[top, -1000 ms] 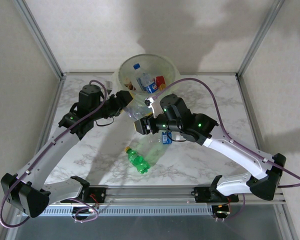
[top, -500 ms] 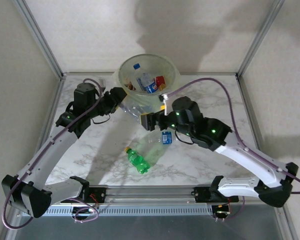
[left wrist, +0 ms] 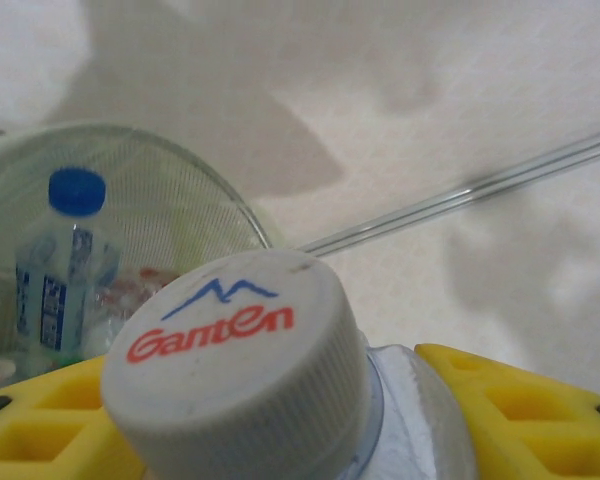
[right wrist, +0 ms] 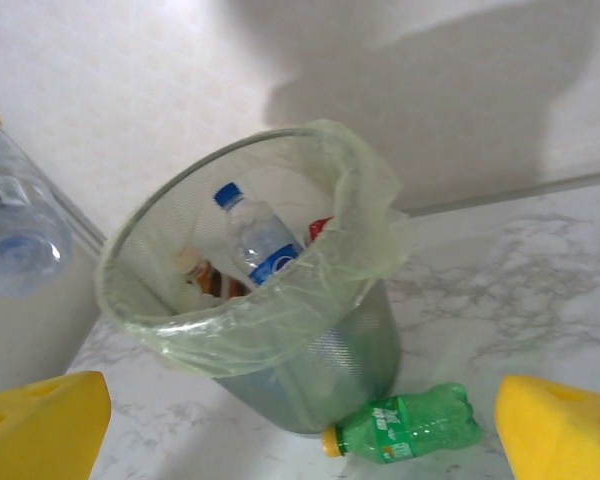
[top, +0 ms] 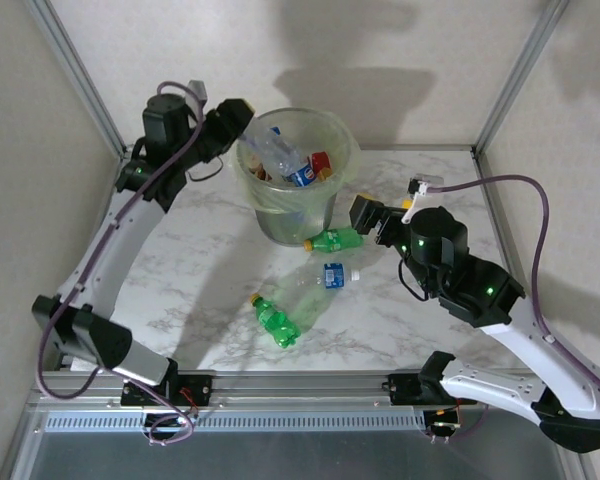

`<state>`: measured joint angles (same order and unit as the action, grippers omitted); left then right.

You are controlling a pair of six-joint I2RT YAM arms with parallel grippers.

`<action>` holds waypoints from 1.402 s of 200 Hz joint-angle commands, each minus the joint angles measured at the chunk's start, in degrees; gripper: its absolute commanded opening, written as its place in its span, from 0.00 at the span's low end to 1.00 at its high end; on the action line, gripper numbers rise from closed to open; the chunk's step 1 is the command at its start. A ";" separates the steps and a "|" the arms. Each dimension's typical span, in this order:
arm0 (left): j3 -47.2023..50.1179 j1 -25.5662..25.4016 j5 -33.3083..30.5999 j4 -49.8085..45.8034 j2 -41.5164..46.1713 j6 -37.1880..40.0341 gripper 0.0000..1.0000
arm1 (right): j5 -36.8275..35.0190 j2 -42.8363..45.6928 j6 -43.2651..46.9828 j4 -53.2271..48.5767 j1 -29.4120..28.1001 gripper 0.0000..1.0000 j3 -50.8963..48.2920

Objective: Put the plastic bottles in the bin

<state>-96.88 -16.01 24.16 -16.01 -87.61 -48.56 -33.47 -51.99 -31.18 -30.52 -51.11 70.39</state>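
Observation:
The bin [top: 342, 178] stands at the back of the table and holds several plastic bottles, one with a blue cap [top: 273, 132]. My left gripper [top: 238, 118] hangs over the bin's left rim, shut on a clear bottle with a white cap [left wrist: 230, 350], which sits between the yellow fingers [left wrist: 540, 410]. That bottle [right wrist: 15, 235] shows over the bin's mouth. My right gripper [top: 378, 214] is open and empty, right of the bin. A green bottle [top: 335, 240] [right wrist: 410, 425] lies against the bin's base. A clear blue-labelled bottle [top: 327, 275] and another green one [top: 277, 320] lie nearer.
Metal frame posts [top: 80, 80] rise at the back corners, close behind the left arm. The marble table [top: 200, 260] has open room left of the bottles and at the right edge [top: 460, 200]. The rail [top: 300, 385] with the arm bases runs along the near edge.
My right gripper opened and pulled back to the right, away from the bin. My left arm rose with the clear bottle to above the bin's left rim. A green bottle now shows by the bin's base.

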 commanded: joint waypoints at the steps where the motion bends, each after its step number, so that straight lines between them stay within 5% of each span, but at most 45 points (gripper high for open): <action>1: -5.53 0.58 -0.26 -4.74 -4.86 4.66 0.54 | -1.71 0.24 -3.37 -1.20 1.13 0.99 -1.93; 86: -21.54 0.41 -7.87 -19.17 -16.27 13.57 0.53 | 1.25 0.06 -4.11 -2.01 3.60 0.99 -2.02; 134: -21.64 -0.47 -10.16 -20.70 -18.70 13.94 0.53 | 2.26 -0.97 -4.03 -1.61 4.00 0.99 -1.44; 155: -22.23 -1.73 -11.20 -21.17 -19.51 14.23 0.74 | 2.19 -1.37 -3.89 -2.04 4.09 0.99 -0.65; 188: -26.05 -3.33 -14.32 -24.49 -21.32 15.93 0.83 | 2.18 -1.41 -3.80 -2.09 4.20 0.99 -0.42; 248: -28.54 -3.82 -19.66 -25.12 -17.91 15.77 0.82 | 2.54 -1.06 -3.98 -1.82 4.26 0.99 -0.85; 280: -25.12 -3.83 -23.29 -22.44 -9.34 15.65 0.82 | 2.54 -0.74 -4.02 -2.10 4.30 0.99 -1.49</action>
<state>-123.50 -19.70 5.67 -40.18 -106.28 -33.98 -31.27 -53.49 -34.37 -32.45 -47.24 68.40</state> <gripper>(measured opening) 0.809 0.986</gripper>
